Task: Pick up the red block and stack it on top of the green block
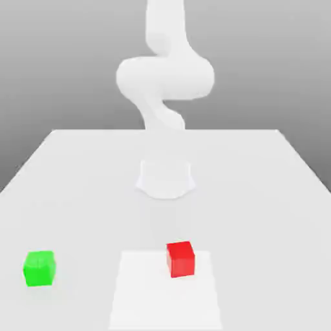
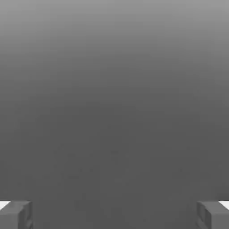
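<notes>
On the exterior view's left, green block (image 1: 39, 268) resting on the white table (image 1: 77, 187), near its front-left edge, bare surface all around. Further right, red block (image 1: 180, 258) sitting at the far edge, just right of centre, of a paler square patch (image 1: 155, 297), well apart from green. Behind, white arm (image 1: 165, 77) rising from its base. Gripper (image 2: 114, 214) spread wide, fingertips (image 2: 15, 214) apart, holding nothing.

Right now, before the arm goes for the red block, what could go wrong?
The gripper is open with nothing between its fingers, so it could close off-centre and knock the red block aside. The green block sits well apart, toward the exterior view's left near the table edge, so a misaligned release might tip both cubes off.
</notes>
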`<state>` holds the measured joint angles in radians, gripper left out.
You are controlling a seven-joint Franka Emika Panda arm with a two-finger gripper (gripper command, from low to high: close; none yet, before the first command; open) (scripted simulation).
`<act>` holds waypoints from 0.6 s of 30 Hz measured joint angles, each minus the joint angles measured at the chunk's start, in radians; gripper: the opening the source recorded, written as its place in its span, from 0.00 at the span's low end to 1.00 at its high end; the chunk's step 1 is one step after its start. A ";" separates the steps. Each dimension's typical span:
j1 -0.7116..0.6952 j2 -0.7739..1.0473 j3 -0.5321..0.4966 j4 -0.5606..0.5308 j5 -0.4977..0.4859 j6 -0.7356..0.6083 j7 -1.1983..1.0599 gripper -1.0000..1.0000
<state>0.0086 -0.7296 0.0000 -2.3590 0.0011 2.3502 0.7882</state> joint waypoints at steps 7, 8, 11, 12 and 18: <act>0.028 0.238 0.002 -0.189 0.004 0.166 -0.039 0.50; 0.031 0.272 0.002 -0.216 0.004 0.189 -0.045 0.50; 0.042 0.377 0.004 -0.298 0.005 0.261 -0.061 0.50; 0.046 0.414 0.005 -0.327 0.005 0.287 -0.067 0.50; 0.062 0.671 0.018 -0.490 0.002 0.465 -0.098 0.50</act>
<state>0.0702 -0.0587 0.0175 -2.8492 0.0027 2.8151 0.6904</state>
